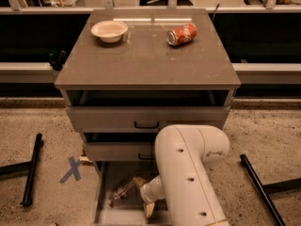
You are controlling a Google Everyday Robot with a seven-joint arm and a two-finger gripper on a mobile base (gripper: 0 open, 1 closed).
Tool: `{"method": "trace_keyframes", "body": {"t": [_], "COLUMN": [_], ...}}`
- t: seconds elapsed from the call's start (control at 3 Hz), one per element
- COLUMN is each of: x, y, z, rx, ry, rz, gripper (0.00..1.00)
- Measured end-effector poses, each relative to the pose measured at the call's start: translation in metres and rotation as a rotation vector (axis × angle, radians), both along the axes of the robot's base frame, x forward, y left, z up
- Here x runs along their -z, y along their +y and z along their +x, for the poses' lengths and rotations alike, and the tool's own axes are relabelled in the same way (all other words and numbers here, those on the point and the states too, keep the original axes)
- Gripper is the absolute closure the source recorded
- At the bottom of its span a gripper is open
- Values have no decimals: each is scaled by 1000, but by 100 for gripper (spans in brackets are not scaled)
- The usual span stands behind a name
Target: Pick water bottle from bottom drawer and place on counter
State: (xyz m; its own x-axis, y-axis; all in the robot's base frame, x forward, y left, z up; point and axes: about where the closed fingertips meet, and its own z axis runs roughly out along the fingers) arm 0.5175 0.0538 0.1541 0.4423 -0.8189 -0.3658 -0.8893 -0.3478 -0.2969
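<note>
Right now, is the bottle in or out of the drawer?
In: the water bottle lies inside the bottom drawer, by the claw.

Glossy grey-brown bench [146, 60]; cream bowl [109, 30]; red soda can [182, 34]. Grey floor in the bottom drawer [117, 213]; clear water bottle [121, 191]. Just beside it, tan-fingered tool [143, 196] on cream arm [188, 173]. Blue cross [72, 169] on speckled ground [37, 126].
</note>
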Motion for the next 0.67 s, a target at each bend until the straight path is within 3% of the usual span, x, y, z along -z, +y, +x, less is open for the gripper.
{"method": "trace_keyframes", "body": {"t": [0.33, 0.67], "x": [-3, -3], "y": [12, 12], "z": [8, 8], "rx": [32, 32], "ry": [-14, -14], "rz": [59, 59], "gripper": [0, 0]}}
